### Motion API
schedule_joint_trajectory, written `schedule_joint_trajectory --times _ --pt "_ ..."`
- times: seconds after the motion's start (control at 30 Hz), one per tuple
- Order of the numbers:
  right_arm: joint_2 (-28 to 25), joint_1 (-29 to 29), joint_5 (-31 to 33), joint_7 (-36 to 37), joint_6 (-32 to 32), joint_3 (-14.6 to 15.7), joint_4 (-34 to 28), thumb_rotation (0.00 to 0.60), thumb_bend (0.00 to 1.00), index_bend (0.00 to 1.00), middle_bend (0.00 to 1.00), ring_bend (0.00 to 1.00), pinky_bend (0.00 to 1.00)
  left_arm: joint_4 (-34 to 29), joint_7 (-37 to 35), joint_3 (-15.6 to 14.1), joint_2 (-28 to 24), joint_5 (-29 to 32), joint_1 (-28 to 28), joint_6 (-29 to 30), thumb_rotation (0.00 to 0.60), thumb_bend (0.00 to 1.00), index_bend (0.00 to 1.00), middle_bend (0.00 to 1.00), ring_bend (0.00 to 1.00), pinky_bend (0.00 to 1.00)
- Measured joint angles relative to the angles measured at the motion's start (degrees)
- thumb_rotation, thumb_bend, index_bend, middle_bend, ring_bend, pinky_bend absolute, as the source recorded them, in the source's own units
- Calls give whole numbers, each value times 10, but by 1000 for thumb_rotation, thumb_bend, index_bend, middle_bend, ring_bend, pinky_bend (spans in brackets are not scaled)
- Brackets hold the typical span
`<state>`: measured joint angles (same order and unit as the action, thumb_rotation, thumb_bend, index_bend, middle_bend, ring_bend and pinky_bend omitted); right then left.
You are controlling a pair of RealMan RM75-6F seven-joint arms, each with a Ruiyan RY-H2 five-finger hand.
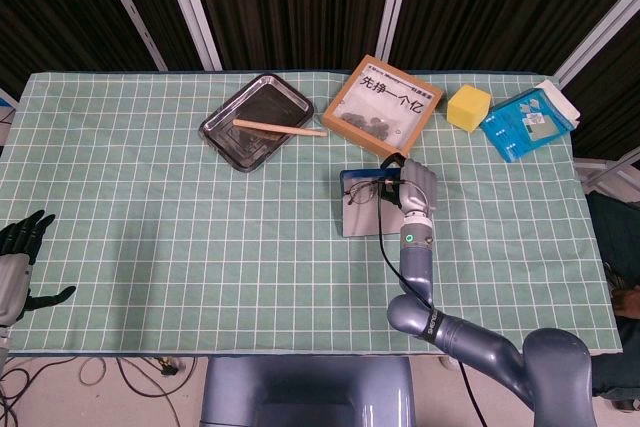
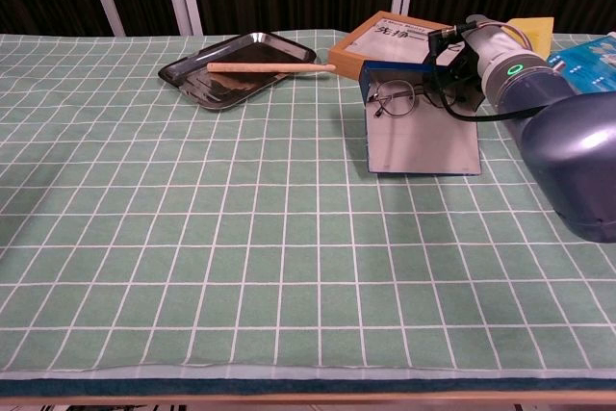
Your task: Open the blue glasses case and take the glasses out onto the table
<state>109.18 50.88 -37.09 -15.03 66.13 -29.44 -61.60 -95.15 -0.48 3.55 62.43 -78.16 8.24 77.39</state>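
The blue glasses case [image 1: 364,215] lies open at table centre-right, its grey inner flap [image 2: 423,146] spread toward me. Thin wire-rimmed glasses [image 1: 364,190] lie on the case near its far blue edge [image 2: 399,68]. My right hand [image 1: 417,187] grips the case at its far right side. In the chest view the right hand [image 2: 474,57] sits just right of the case's back edge. My left hand [image 1: 17,259] hangs off the table's near left corner, fingers apart and holding nothing.
A steel tray [image 1: 222,134] with a wooden stick [image 1: 280,128] lies far left of the case. A wooden-framed picture [image 1: 382,104] stands right behind the case. A yellow block [image 1: 468,107] and a blue packet [image 1: 528,122] are at the far right.
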Motion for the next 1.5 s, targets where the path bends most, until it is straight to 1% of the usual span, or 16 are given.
schedule_joint_trajectory --times 0.13,0.33,0.67,1.07,1.33,1.5 --pt "13 -4 -20 16 5 2 19 600 529 606 959 987 1000 0 0 0 0 0 0 0 600 36 0 0 0 0" --pt "27 -8 -41 20 12 3 40 600 529 605 959 987 1000 -1 -1 0 0 0 0 0 600 36 0 0 0 0" --pt "41 -16 -69 35 19 1 58 600 526 606 959 987 1000 -1 -2 0 -1 -1 0 0 600 35 0 0 0 0" --pt "57 -23 -97 61 24 -7 78 600 522 606 959 986 1000 -1 -2 0 -1 0 0 0 600 36 0 0 0 0" --pt "74 -27 -128 93 39 -10 109 600 523 606 959 987 1000 -1 -2 0 -1 0 0 -1 600 36 0 0 0 0" --pt "82 -30 -136 97 40 -13 121 600 523 606 959 987 1000 -1 -2 0 0 -1 0 0 600 36 0 0 0 0"
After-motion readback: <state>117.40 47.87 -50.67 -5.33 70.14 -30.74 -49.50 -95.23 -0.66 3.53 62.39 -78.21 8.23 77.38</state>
